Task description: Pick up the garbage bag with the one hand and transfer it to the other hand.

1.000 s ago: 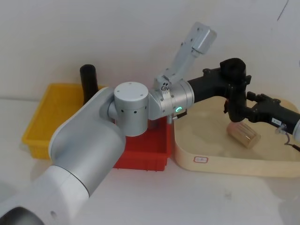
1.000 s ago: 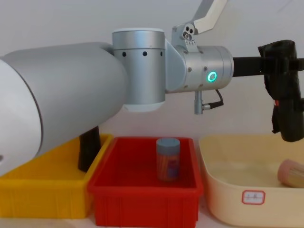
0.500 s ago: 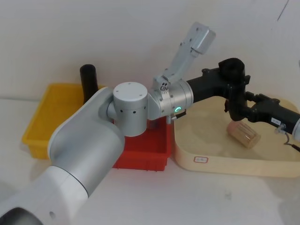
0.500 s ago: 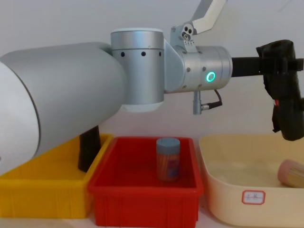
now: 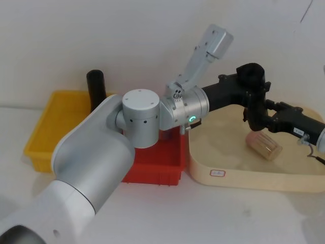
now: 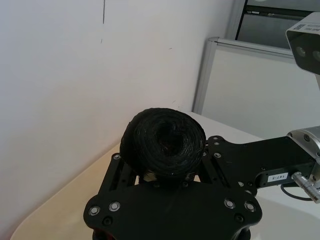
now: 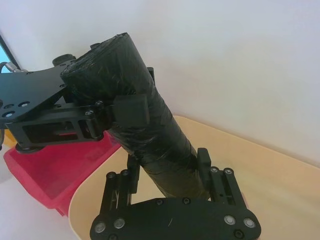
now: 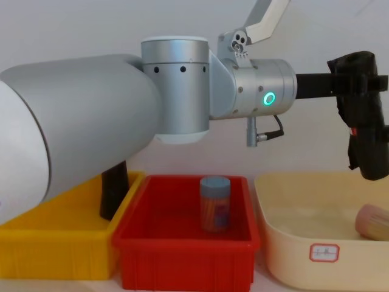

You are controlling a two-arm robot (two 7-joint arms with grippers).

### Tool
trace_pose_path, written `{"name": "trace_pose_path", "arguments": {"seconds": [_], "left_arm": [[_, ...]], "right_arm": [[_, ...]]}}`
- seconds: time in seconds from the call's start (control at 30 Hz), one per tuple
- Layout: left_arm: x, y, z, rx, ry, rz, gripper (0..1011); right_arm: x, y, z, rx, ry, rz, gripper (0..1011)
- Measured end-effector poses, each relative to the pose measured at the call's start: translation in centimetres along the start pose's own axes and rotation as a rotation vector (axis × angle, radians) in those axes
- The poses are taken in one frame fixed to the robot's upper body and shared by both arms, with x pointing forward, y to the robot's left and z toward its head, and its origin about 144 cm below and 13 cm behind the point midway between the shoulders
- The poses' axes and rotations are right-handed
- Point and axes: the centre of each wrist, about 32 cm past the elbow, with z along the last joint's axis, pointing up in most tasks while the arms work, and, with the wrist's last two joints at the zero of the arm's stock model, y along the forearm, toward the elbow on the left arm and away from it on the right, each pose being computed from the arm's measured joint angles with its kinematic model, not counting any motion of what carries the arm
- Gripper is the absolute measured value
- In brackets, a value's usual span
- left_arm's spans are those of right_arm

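The garbage bag (image 5: pixel 252 76) is a black roll held upright in the air above the beige tray (image 5: pixel 244 179). In the chest view the garbage bag (image 8: pixel 363 121) shows a small red mark on its side. My left gripper (image 5: pixel 252 87), on the arm with the green ring, is shut on the roll's upper part. From the right, my right gripper (image 5: pixel 257 120) reaches in lower down. In the right wrist view its fingers (image 7: pixel 132 172) press against both sides of the garbage bag (image 7: pixel 150 135). The left wrist view looks down on the roll's end (image 6: pixel 163 141).
A yellow bin (image 5: pixel 43 129) at the left holds another black roll (image 5: pixel 95 86) standing upright. A red bin (image 8: pixel 182 246) in the middle holds a small jar (image 8: pixel 215 204). A tan cylinder (image 5: pixel 264 146) lies in the beige tray. A white wall stands close behind.
The left arm and the roll have drifted very slightly to the left. Both grippers stay on the roll.
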Motion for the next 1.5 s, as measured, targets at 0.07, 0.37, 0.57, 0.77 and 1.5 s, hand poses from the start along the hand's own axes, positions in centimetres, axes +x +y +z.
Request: {"name": "trace_pose_path", "arguments": {"seconds": [0.07,0.37,0.57,0.77,1.5], "left_arm": [[0.0,0.0,0.0,0.0,0.0,0.0,476],[0.0,0.0,0.0,0.001,0.0,0.0,716],[0.0,0.0,0.0,0.001,0.0,0.0,860],[0.0,0.0,0.0,0.001,0.0,0.0,1001],[0.0,0.0,0.0,0.0,0.0,0.0,1001]], "right_arm": [[0.0,0.0,0.0,0.0,0.0,0.0,684],[0.0,0.0,0.0,0.0,0.0,-0.002,680],[0.1,0.0,0.0,0.002,0.004,-0.009,680],[0.6,0.1,-0.1,0.01,0.029,-0.053,680],[2.3,0.5,-0.4,0.011,0.108,-0.164,1001]]}}
